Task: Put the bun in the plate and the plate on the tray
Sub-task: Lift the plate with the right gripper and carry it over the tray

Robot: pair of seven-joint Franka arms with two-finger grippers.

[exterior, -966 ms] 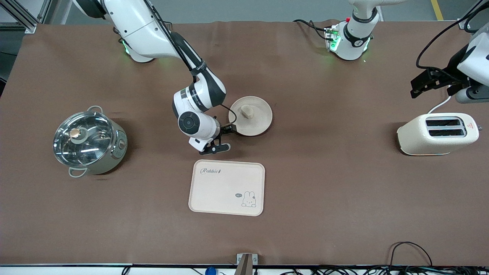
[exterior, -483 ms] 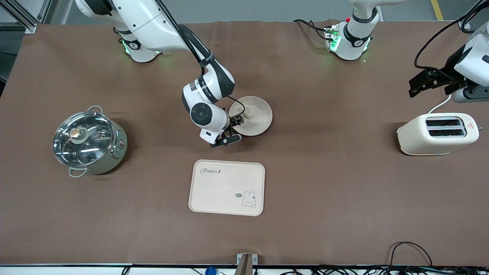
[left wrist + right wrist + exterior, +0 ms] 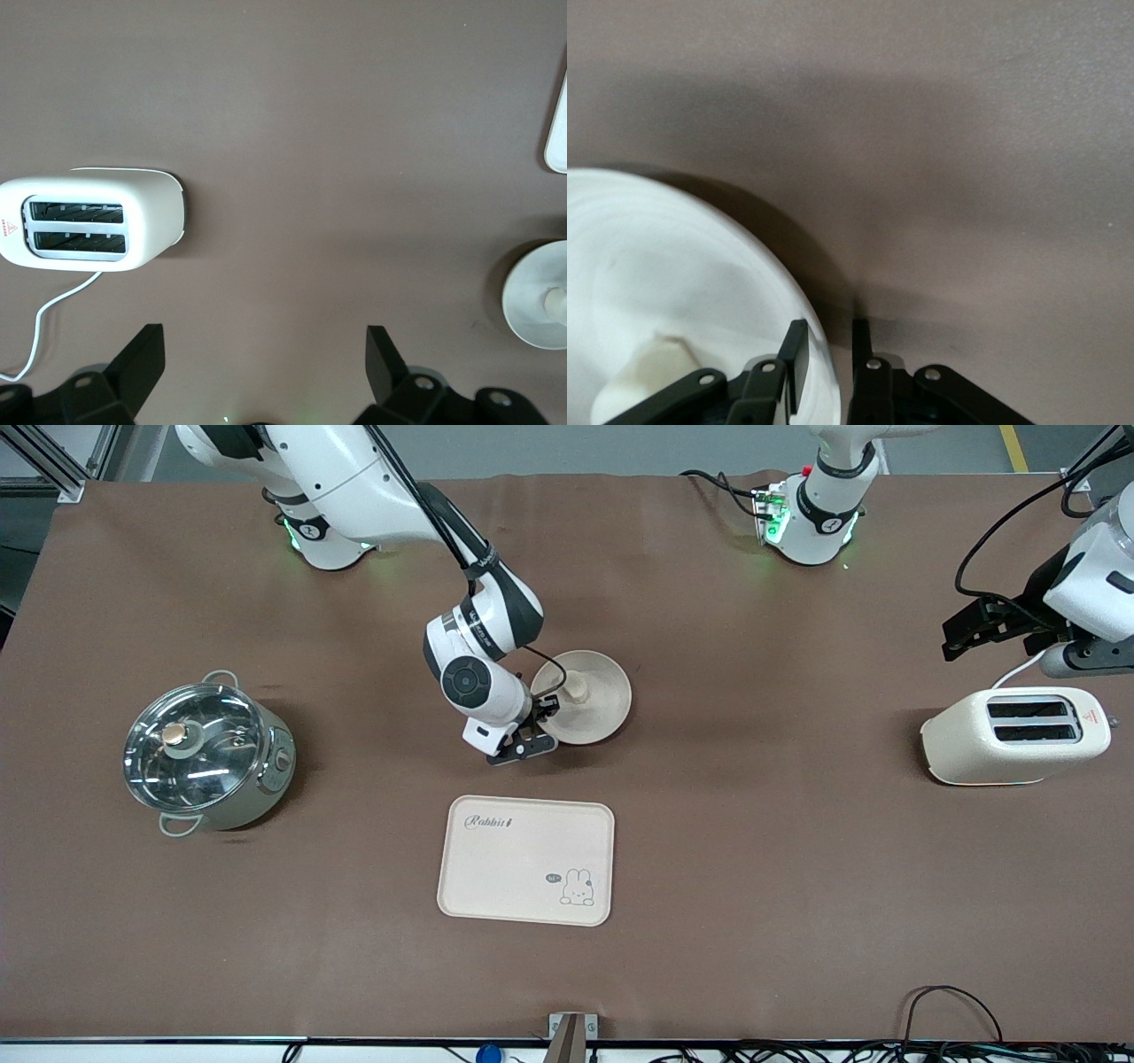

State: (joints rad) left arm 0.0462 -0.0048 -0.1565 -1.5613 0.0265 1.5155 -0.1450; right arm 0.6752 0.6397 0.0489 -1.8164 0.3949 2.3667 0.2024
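Tray point(image 3: 526, 861): cream rectangle with "Rabbit" lettering and a rabbit drawing, flat on the brown table point(image 3: 762, 886), nearest of the task's things to the front-camera edge, about midway between the table's two ends; nothing on it; one corner shows in the left wrist view point(image 3: 558, 133)
Pot point(image 3: 205, 755): steel, glass-lidded, toward the right arm's end of the table, farther from the front camera than the tray
Toaster point(image 3: 1015, 734): cream, two slots, white cord, near the left arm's end edge of the table; seen also at point(image 3: 89, 220)
Right gripper point(image 3: 538, 726): low at the plate's rim, on the rim's side toward the right arm's end; in the right wrist view point(image 3: 829, 359) one finger stands inside the rim and one outside, the two drawn close with the rim edge between them; whether the pads press the rim cannot be told
Plate point(image 3: 588, 696): round, cream, on the table, farther from the front camera than the tray and apart from it; also at point(image 3: 673, 292) and point(image 3: 537, 297)
Bun point(image 3: 574, 687): small beige lump lying in the plate, near its middle; also at point(image 3: 642, 376)
Left gripper point(image 3: 983, 625): held high over the table's left-arm end, above bare cloth just beside the toaster, fingers spread wide point(image 3: 262, 372); this arm waits
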